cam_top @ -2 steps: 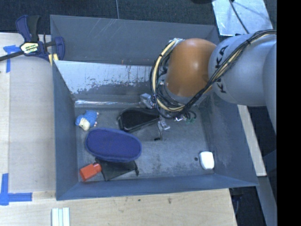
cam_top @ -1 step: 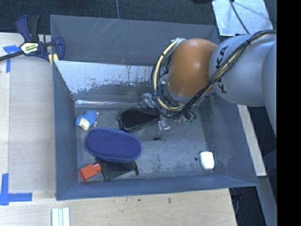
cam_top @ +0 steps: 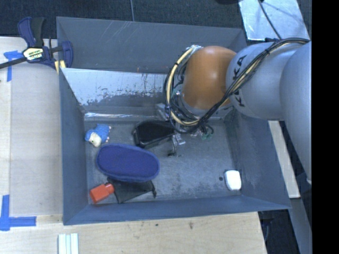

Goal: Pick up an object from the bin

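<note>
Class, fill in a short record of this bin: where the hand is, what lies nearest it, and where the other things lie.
hand: low near the middle of the bin
nearest thing: glossy black case, just left of it
left side: blue oval pad, small blue-and-white toy, orange block, flat black piece
lower right: white lump, alone

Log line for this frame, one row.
pincer: mid-bin, rear half | nearest: black oval object, just beside | grasp: unclear
</note>
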